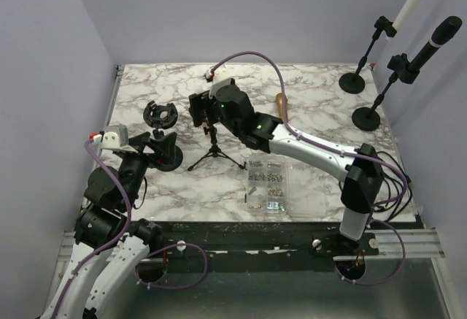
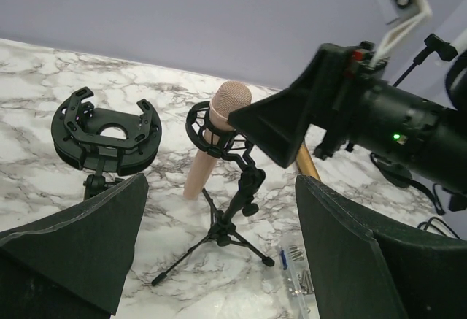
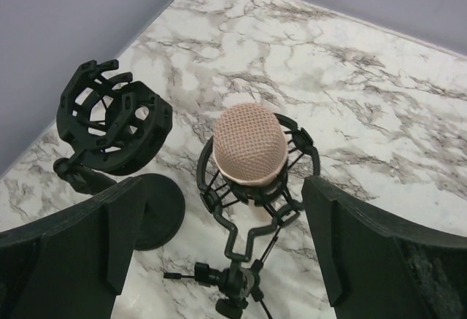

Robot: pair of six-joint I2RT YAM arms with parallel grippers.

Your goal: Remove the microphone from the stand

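Marble tabletop [image 1: 321, 107], lilac walls [image 1: 255, 12]. Pink microphone [image 3: 248, 151] sits in tripod stand [image 2: 222, 228] cradle. Right gripper [image 3: 222, 250] wide open, flanking it, holding nothing. Left gripper [image 2: 219, 253] open, empty.

Your left arm [image 1: 109, 209] rises from its base at the near left, elbow bent. The left claw [image 1: 159, 144] points forward, fingers spread wide with nothing gripped. Your right arm [image 1: 314, 147] stretches from the near right diagonally toward the middle of the counter [image 1: 321, 93], wrist tipped downward. The right claw [image 1: 203, 107] is also spread wide, gripping nothing.
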